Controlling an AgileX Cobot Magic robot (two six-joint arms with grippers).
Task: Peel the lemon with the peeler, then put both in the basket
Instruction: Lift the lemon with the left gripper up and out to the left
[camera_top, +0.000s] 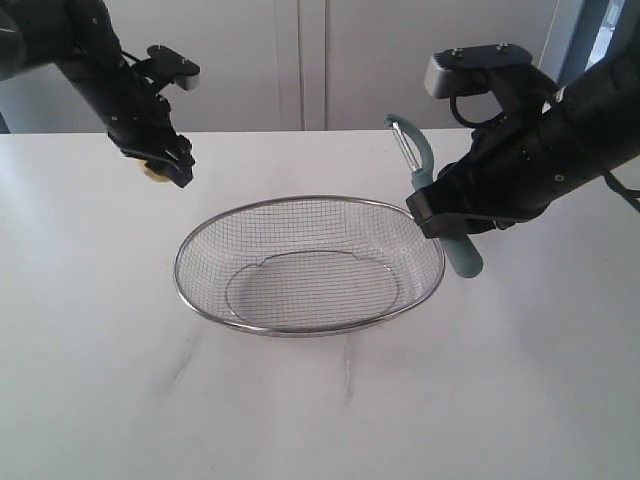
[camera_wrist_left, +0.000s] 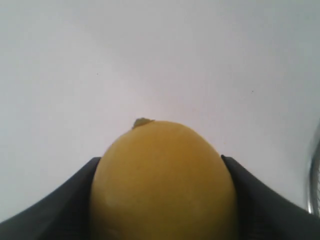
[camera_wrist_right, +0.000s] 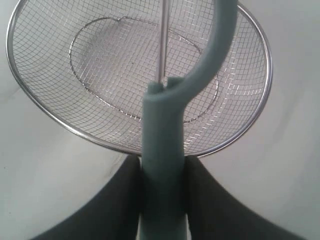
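No text, label, brand, number or sign can be read in any of the views.

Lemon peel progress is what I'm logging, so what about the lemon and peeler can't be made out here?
- Exterior view: the left gripper covers all but a sliver of the lemon.
- Left wrist view: the frame edge and the fingers hide the lemon's lower part; its far side is unseen, so peeling is unclear.
- Right wrist view: the peeler head runs off the frame edge.
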